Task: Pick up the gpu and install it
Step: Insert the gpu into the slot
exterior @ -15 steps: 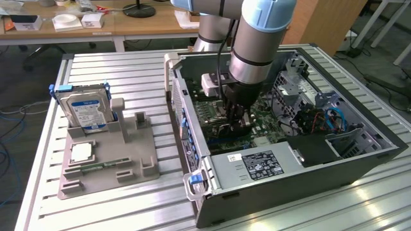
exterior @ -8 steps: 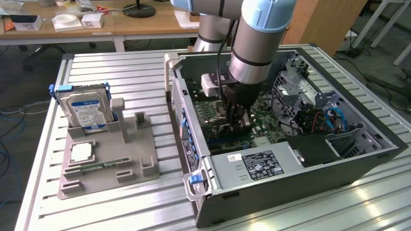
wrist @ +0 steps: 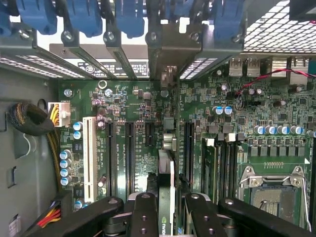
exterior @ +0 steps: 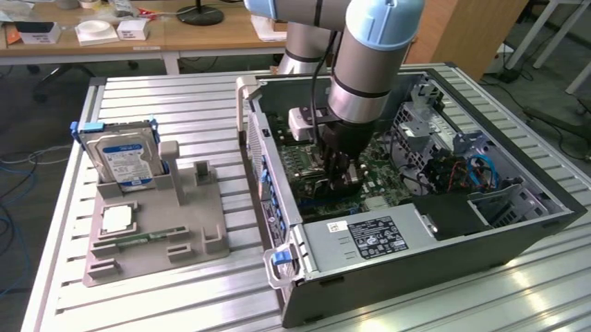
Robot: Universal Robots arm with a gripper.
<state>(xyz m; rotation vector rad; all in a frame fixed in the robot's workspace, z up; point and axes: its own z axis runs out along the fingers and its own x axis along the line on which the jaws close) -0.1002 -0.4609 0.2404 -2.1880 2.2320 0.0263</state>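
My gripper (exterior: 338, 174) reaches down into the open computer case (exterior: 517, 228), over the green motherboard (exterior: 374, 181). In the wrist view the gpu (wrist: 167, 190) shows edge-on as a thin card with a green logo, and the gripper (wrist: 168, 217) is shut on it, one black finger (wrist: 143, 213) on each side. The card stands upright over the motherboard (wrist: 133, 98), in line with a long black expansion slot (wrist: 188, 148). Its silver end bracket (wrist: 173, 47) points at the case's rear slot openings. Whether the card's lower edge sits in a slot is hidden.
On the exterior view's left, a grey fixture (exterior: 152, 235) holds a blue-labelled hard drive (exterior: 124, 159) and a narrow green memory stick (exterior: 138, 238). A power supply (exterior: 369, 238) fills the case's near corner. Blue slot latches (wrist: 128, 17) and a cable bundle (wrist: 29, 118) border the motherboard.
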